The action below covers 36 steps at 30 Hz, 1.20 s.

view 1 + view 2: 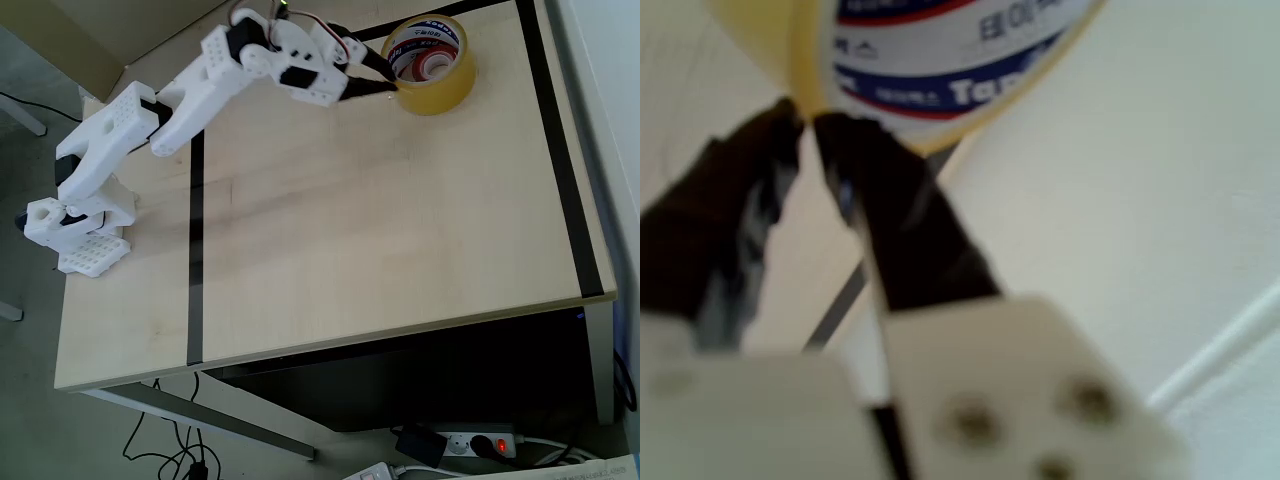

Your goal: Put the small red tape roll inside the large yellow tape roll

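From overhead I see the yellow roll (432, 64) at the counter's (380, 220) far right corner, the red roll (436, 63) lying inside its hole; my claw (380, 82) sits just left of it, tips at its wall; in the wrist view the fingers (890, 220) stand nearly closed, holding nothing, tips at the yellow roll's (770, 40) edge.

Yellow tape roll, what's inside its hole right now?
In the overhead view the small red tape roll sits inside the large yellow tape roll, its red ring and pale centre showing. The yellow wall hides its lower part and the table under it.
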Motion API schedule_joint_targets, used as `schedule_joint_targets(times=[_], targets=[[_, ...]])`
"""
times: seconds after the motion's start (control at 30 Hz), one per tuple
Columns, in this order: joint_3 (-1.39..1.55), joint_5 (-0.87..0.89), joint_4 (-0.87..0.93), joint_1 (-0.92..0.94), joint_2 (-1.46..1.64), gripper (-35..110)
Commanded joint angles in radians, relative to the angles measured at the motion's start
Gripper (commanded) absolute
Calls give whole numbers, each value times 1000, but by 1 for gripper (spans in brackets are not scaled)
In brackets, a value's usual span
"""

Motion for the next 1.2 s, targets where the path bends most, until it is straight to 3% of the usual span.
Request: schedule_joint_targets(times=[0.0, 0.13, 0.47, 0.53, 0.63, 0.73, 0.97, 1.17], targets=[[-204, -11, 230, 0, 106, 0], [-204, 34, 520, 32, 268, 0], [607, 301, 518, 135, 1252, 0], [841, 327, 449, 146, 1465, 0], [1420, 330, 144, 179, 1884, 0], [1821, 347, -34, 201, 2164, 0], [2451, 367, -169, 244, 2580, 1], [2700, 430, -225, 262, 2706, 0]])
